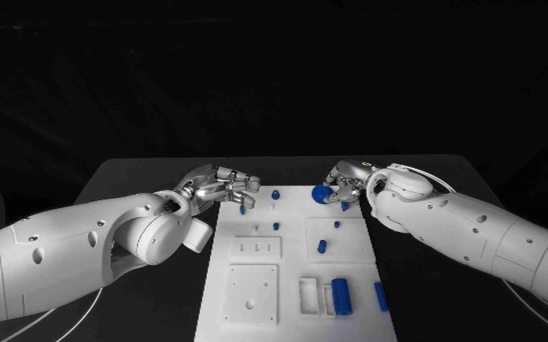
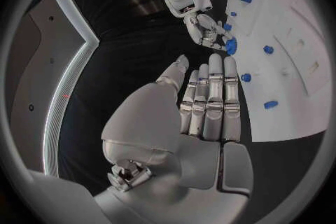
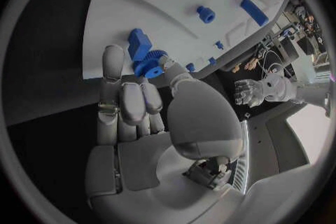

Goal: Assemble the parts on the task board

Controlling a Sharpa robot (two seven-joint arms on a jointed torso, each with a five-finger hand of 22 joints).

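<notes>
Right hand (image 1: 346,184) has a blue gear (image 1: 321,193) pinched in its fingertips, right over the far end of the board (image 1: 297,294). Left hand (image 1: 222,186) hovers at the board's far left corner, fingers straight and holding nothing.

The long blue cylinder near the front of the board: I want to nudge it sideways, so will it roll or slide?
The long blue cylinder lies on its side on the white task board, so a sideways nudge would probably roll it. It looks like rigid plastic, likely light. The raised white frame beside it might stop it.
</notes>
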